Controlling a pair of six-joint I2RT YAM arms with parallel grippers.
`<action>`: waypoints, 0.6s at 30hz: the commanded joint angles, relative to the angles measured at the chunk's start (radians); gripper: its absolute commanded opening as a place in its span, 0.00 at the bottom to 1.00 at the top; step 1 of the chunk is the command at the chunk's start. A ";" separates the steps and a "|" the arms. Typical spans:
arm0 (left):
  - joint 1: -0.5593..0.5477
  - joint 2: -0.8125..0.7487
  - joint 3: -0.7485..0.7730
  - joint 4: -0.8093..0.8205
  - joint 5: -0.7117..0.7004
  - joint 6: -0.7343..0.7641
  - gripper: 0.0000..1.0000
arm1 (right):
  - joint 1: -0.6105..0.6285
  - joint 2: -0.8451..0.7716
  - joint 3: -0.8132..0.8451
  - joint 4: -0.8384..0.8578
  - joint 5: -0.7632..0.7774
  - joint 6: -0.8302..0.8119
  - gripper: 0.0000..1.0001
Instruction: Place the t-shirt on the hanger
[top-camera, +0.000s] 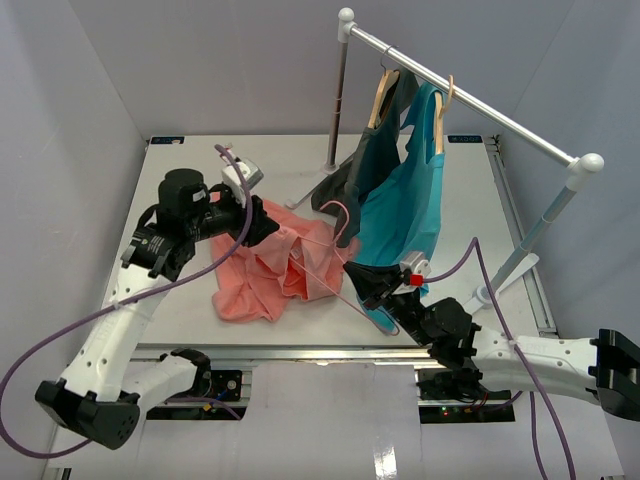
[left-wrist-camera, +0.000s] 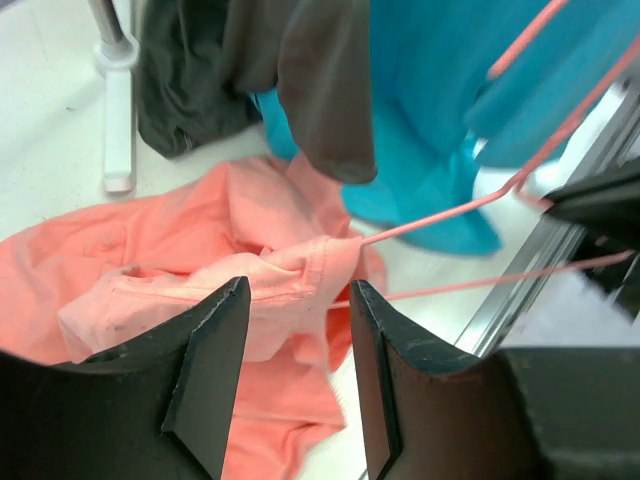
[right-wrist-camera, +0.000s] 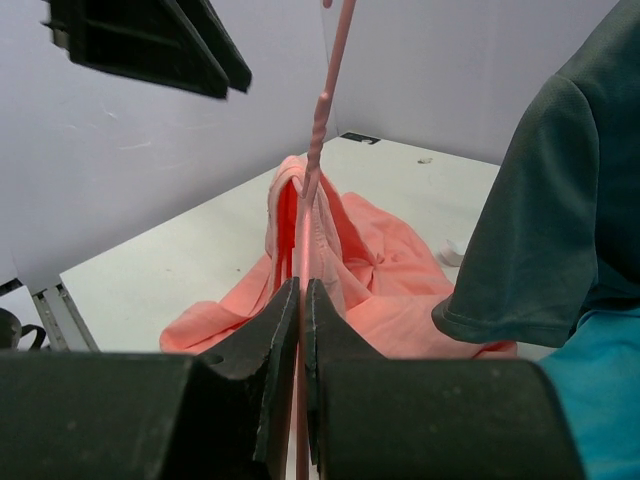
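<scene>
- While the hanger (right-wrist-camera: 318, 130) is pinched near the front edge of the counter (top-camera: 200, 170), the right claw (right-wrist-camera: 302, 290) is seen pressed together on its thin pink rod, with the rod running up between the two fingers.
- From that grip, the hanger is tilted up and to the left. Its curved hook (top-camera: 340, 218) is raised in front of the hanging shirts, and its far arm is carried towards the t-shirt (top-camera: 262, 278).
- Just beyond the right claw (top-camera: 360, 280), the t-shirt is found crumpled on the counter, left of centre. Most of it lies flat, and one bunched fold (left-wrist-camera: 300, 262) is lifted.
- One end of the hanger's rod (left-wrist-camera: 440, 212) is seen reaching into this fold. How far it goes inside cannot be told.
- Over the far left part of the t-shirt, the left claw (top-camera: 262, 225) is held with its fingers spread. In the left wrist view the pink fold is framed in the gap of the claw (left-wrist-camera: 298, 290), and nothing is clamped.
- Behind the hanger, a teal shirt (top-camera: 405, 210) and a dark grey shirt (top-camera: 365, 170) are hung on wooden hangers (top-camera: 383, 95). Their hems are draped down to the counter.
- Farthest back, both are carried by a clothes rail (top-camera: 470, 100), which is set slantwise over the right half of the counter.
</scene>
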 joint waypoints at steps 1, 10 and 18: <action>-0.009 0.101 0.037 -0.042 0.023 0.316 0.55 | -0.009 0.002 -0.003 0.117 -0.029 -0.007 0.08; -0.010 0.186 0.194 -0.250 0.177 0.767 0.54 | -0.024 0.059 -0.027 0.189 -0.044 0.010 0.08; -0.047 0.277 0.288 -0.442 0.241 0.897 0.54 | -0.036 0.012 -0.049 0.180 -0.063 0.002 0.08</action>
